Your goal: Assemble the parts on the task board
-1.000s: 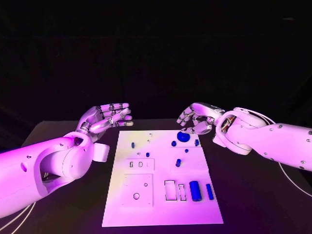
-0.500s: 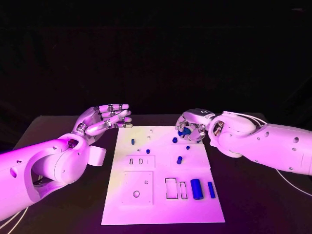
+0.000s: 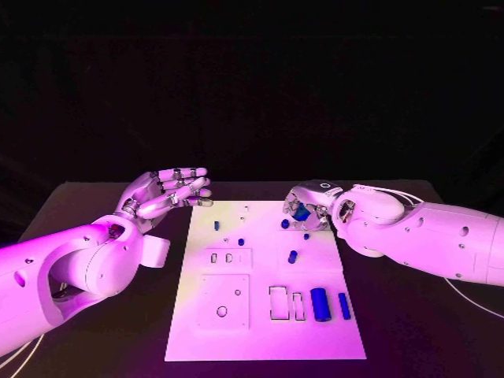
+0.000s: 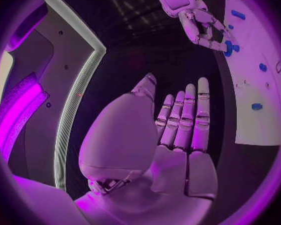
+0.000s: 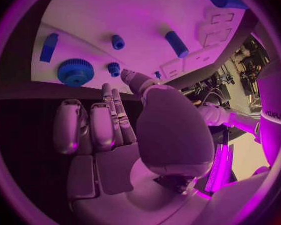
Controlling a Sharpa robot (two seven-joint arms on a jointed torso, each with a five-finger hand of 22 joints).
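1. Task board [image 3: 264,331]: white plate at the table's centre, bearing small blue parts and several rectangular recesses.
2. Right hand [image 3: 305,209]: over the board's 1 o'clock corner, fingers apart and bent toward a blue toothed gear [image 5: 75,72]. The wrist view shows the gear lying on the board, clear of the fingertips; the hand holds nothing.
3. Step in hand, as judged: reaching for the gear. The next move calls for lowering the fingers around its rim and closing on it.
4. Left hand [image 3: 164,194]: raised off the board's 11 o'clock corner, fingers extended and spread, empty.
5. Nearby: small blue pegs [image 5: 118,41] just beside the gear may crowd the grasp. A large blue cylinder [image 3: 318,304] lies near 5 o'clock, well apart.
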